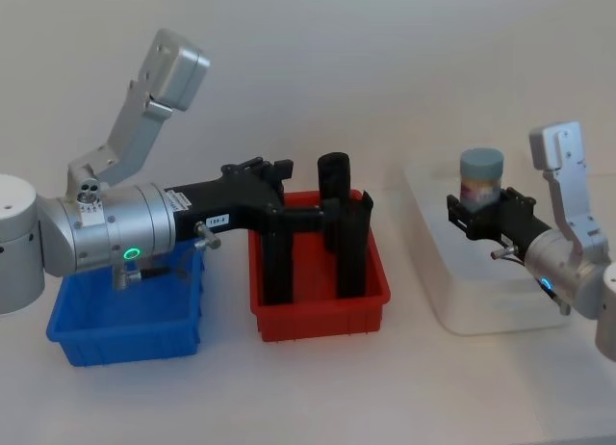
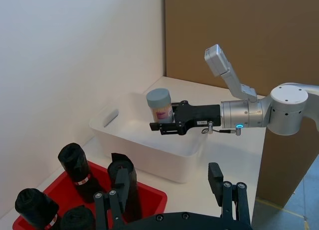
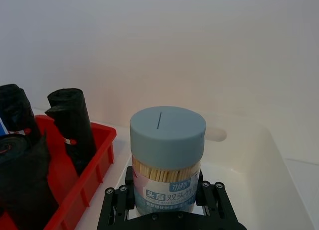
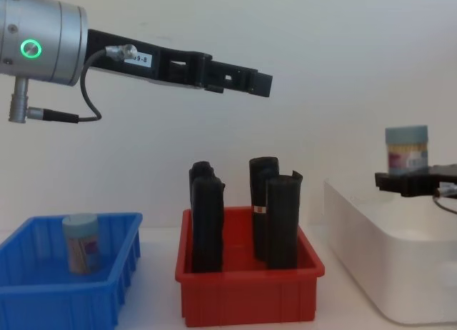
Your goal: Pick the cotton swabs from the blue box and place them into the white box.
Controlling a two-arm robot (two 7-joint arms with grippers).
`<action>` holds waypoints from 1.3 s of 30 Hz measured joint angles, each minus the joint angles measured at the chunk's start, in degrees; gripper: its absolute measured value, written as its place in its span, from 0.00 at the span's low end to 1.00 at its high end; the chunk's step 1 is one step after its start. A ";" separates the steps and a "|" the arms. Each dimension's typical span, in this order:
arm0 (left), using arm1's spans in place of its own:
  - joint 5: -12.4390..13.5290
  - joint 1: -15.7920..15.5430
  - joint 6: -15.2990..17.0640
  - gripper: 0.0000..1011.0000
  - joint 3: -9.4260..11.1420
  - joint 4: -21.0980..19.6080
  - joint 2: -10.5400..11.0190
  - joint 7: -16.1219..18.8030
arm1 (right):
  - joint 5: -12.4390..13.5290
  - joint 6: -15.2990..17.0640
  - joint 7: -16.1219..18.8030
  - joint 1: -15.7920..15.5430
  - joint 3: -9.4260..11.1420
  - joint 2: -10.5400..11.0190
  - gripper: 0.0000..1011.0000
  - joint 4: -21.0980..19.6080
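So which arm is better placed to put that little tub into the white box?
Right. The right gripper is shut on the cotton swab tub above the white box; the left gripper hangs open and empty over the red bin.

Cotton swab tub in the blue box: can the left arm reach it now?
Probably yes. The tub stands upright in the open-topped blue box; the left gripper, open, hangs high over the red bin, so it must pull back and descend.
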 joint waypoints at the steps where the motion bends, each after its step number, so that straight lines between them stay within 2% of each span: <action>1: 0.00 0.00 0.00 0.99 0.00 0.00 0.00 0.00 | -0.27 -0.14 0.43 0.77 -0.08 -0.24 0.63 1.51; 6: 0.00 0.00 0.00 0.99 0.00 0.00 0.00 0.00 | -1.00 -0.61 1.71 2.81 -0.40 -0.85 0.63 5.60; 12: 0.00 0.00 0.00 0.99 0.00 0.00 0.00 0.00 | -1.65 -0.95 2.82 4.27 -0.71 -1.31 0.63 8.73; 29: 0.00 0.00 0.00 0.99 0.00 0.00 0.00 0.00 | -2.81 -1.17 4.62 6.64 -1.08 -1.97 0.63 13.70; 36: 0.00 0.00 0.00 0.99 0.00 0.00 0.00 0.00 | -3.01 -1.18 5.18 7.28 -1.12 -2.10 0.85 14.85; 39: 0.00 0.00 0.00 0.99 0.00 0.00 0.00 0.00 | -3.03 -1.37 5.41 7.56 -1.12 -2.14 0.90 15.38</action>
